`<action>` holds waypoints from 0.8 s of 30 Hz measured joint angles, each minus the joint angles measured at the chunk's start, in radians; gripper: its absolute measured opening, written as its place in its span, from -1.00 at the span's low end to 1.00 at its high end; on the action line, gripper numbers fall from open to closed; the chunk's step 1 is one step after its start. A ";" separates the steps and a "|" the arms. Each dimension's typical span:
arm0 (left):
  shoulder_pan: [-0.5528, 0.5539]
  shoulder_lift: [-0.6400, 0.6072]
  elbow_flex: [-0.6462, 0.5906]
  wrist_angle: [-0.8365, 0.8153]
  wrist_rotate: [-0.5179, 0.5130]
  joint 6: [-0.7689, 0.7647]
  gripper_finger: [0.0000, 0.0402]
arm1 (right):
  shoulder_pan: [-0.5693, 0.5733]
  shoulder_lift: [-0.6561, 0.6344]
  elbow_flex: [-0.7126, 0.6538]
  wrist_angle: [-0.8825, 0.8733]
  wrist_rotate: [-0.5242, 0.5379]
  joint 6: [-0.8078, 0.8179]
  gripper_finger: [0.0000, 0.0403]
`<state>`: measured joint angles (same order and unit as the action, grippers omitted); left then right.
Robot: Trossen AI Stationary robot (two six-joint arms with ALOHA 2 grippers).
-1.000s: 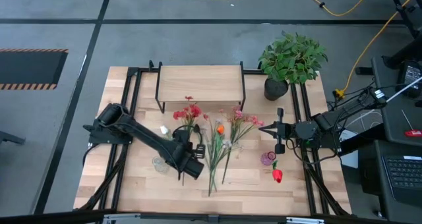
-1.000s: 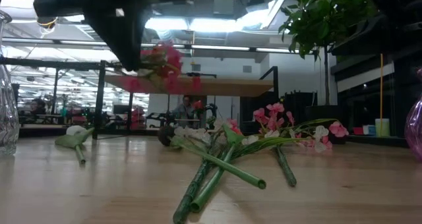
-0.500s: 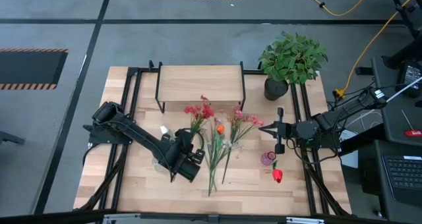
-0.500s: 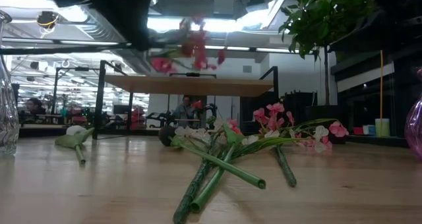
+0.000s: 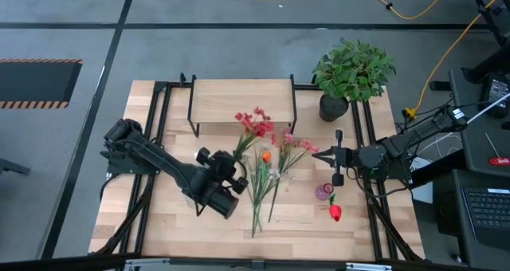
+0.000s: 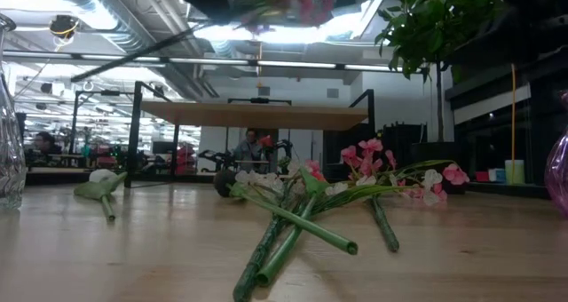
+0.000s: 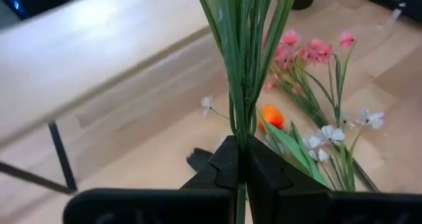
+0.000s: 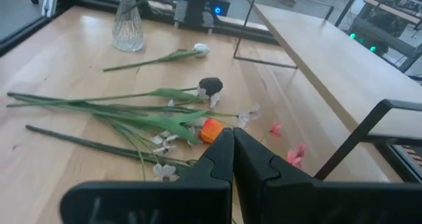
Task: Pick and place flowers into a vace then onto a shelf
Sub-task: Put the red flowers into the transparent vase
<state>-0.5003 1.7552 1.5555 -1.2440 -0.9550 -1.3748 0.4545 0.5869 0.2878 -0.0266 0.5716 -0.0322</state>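
Red-bloomed artificial flower stem [image 5: 253, 127] clamped in left claw [image 5: 233, 161], lifted off wooden surface [image 5: 159, 223], blooms near front edge of low light wooden shelf [image 5: 239, 100]. Loose flowers [image 5: 271, 171] centre. Right claw [image 5: 321, 154] closed, empty, rightward.

An industrial lab: hazard-striped concrete floor [image 5: 48, 84], exposed ceiling ducts [image 6: 133, 18]

Left arm reaches from the left edge diagonally across the tabletop, wrist near mid-table. Left gripper [image 5: 225, 178] is raised off the surface; its dark fingers [image 7: 227, 166] are pressed together, pinching a bundle of thin green stems.

Right arm sits at the right edge, forearm pointing inward. Right gripper [image 5: 338, 157] idle, dark fingers [image 8: 221, 151] closed together, nothing between them.
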 joint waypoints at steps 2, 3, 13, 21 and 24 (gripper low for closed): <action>0.000 -0.028 0.000 0.000 -0.019 0.046 -0.98 | 0.000 0.000 0.000 0.019 0.000 -0.006 -0.96; 0.000 -0.043 0.000 0.000 -0.029 0.070 -0.98 | 0.000 0.000 0.000 0.027 0.000 -0.020 -0.96; -0.001 -0.183 -0.024 0.032 -0.094 0.282 -0.98 | 0.000 0.000 0.000 0.125 0.002 -0.109 -0.96; 0.005 -0.394 -0.339 0.411 -0.080 0.546 -0.98 | 0.000 0.000 0.000 0.130 0.002 -0.103 -0.96; 0.005 -0.508 -0.485 0.566 -0.083 0.627 -0.98 | 0.000 0.000 0.000 0.130 0.002 -0.091 -0.96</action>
<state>-0.4953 1.2472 1.0703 -0.6782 -1.0384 -0.7481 0.4545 0.5868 0.2878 0.1036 0.5739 -0.1233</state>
